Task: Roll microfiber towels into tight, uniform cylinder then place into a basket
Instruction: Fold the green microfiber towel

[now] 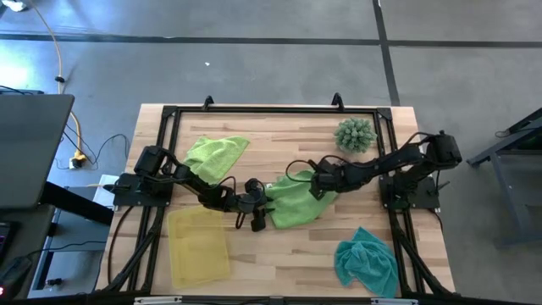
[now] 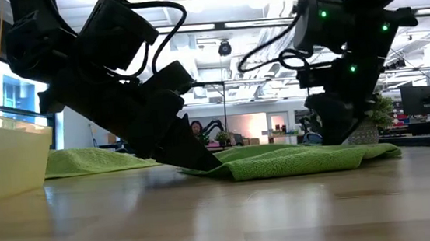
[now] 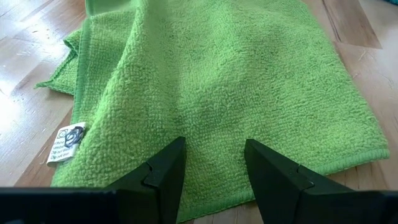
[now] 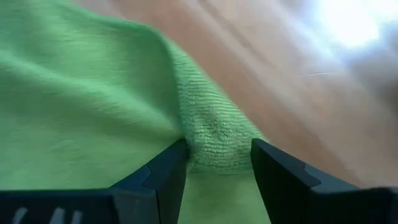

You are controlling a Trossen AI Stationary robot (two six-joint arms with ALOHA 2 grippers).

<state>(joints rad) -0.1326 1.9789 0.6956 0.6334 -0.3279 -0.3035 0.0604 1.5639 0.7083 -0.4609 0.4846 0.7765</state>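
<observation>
1. While both arms meet mid-counter, the left gripper point(image 3: 212, 163) presses its parted fingers down on the flat lime green microfiber towel point(image 1: 298, 202), not clamping it.
2. The right gripper point(image 4: 217, 163) straddles a raised fold at that towel's opposite edge.
3. Beside the left gripper: the shallow translucent yellow plastic basket point(image 1: 200, 246).
4. Farther off on the wooden counter point(image 1: 279, 254): a second lime green towel point(image 1: 215, 152) and a crumpled teal towel point(image 1: 366, 261).
</observation>
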